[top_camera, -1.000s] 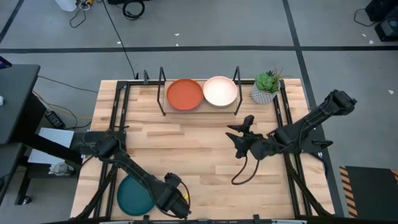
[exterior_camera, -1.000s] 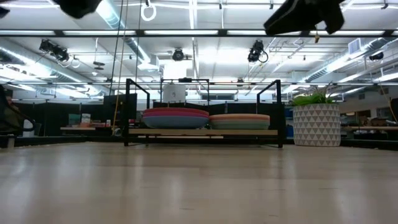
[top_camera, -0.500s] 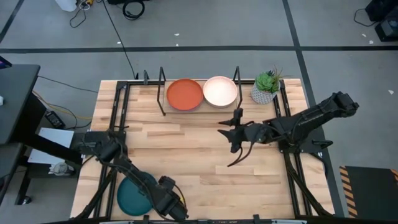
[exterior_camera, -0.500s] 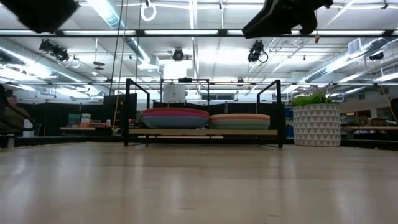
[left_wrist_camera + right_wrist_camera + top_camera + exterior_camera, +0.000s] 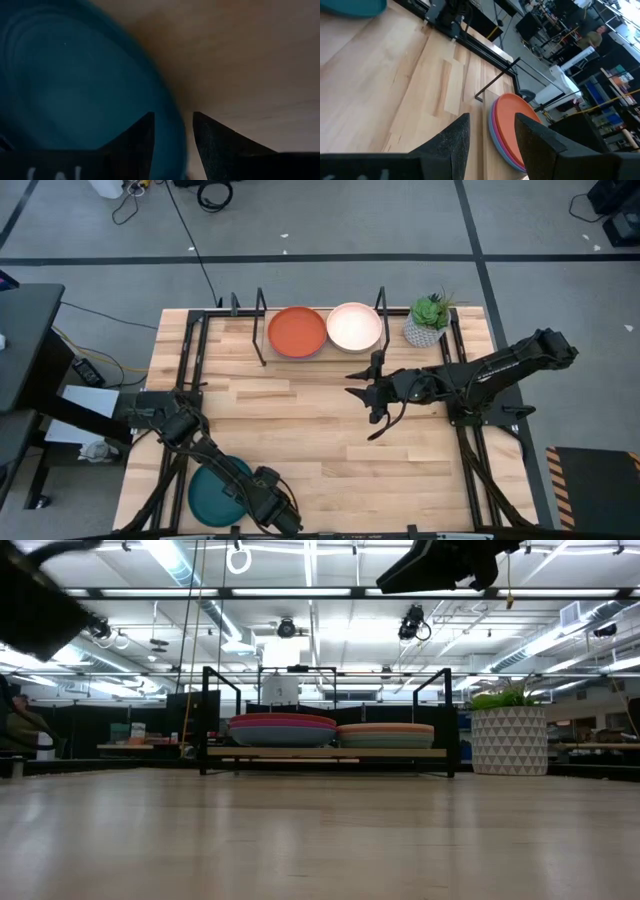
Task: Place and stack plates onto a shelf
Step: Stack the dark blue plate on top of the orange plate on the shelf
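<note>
The teal plate (image 5: 213, 495) lies flat at the table's near left edge. My left gripper (image 5: 272, 508) is at its right side. In the left wrist view it (image 5: 173, 132) is open, with one finger on either side of the teal plate's rim (image 5: 175, 142). The shelf (image 5: 320, 356) stands at the far edge and carries two stacks, one topped by the orange plate (image 5: 297, 331) and one by the cream-peach plate (image 5: 354, 326). Pink and blue rims show under the orange plate (image 5: 282, 728). My right gripper (image 5: 362, 392) hovers open and empty over mid-table, in front of the shelf. My left gripper comes at the teal plate's rim (image 5: 175, 142) from above, with one finger over the inside of the plate and one outside it. The picture is blurred, so I cannot tell whether either finger touches the rim.
A potted plant (image 5: 427, 322) in a white patterned pot (image 5: 508, 735) stands right of the shelf. Black hoops (image 5: 262, 330) frame the shelf's ends. Black rails run along the table's left and right sides. Bare slatted wood (image 5: 300, 440) lies between the two grippers.
My left arm has come down toward the teal plate and shifted a little toward the table's left edge. My right gripper has moved toward the table's left and slightly toward the far edge, nearer the shelf. No plate has moved.
</note>
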Robot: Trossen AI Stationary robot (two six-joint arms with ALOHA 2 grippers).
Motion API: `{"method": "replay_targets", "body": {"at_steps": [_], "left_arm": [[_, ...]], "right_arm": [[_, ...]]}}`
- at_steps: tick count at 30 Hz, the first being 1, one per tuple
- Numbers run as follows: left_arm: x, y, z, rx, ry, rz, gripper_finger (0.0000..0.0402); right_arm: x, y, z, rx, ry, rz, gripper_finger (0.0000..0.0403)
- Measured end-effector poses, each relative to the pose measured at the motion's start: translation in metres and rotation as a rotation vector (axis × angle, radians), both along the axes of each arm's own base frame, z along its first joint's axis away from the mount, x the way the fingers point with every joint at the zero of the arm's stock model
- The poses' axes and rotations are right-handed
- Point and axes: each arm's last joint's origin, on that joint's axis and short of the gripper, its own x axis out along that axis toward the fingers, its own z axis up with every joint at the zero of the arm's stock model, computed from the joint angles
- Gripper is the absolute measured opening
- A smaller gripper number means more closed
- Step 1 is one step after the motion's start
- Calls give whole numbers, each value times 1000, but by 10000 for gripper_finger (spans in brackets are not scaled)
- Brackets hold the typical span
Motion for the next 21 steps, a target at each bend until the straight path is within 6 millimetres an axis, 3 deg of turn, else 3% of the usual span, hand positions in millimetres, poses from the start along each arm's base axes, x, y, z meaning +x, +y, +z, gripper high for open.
{"method": "replay_targets", "body": {"at_steps": [6,14,18,21], "left_arm": [[-4,2,-8,-17,35,-27,130],[-3,6,-6,-45,57,-71,16],[-3,7,-3,-84,53,-123,21],[-5,9,14,-109,13,-182,21]], "right_arm": [[0,-1,0,3,0,-2,162],[0,-1,-1,15,1,-6,162],[-1,-1,-2,26,14,-13,162],[-1,-1,-4,35,27,-18,162]]}}
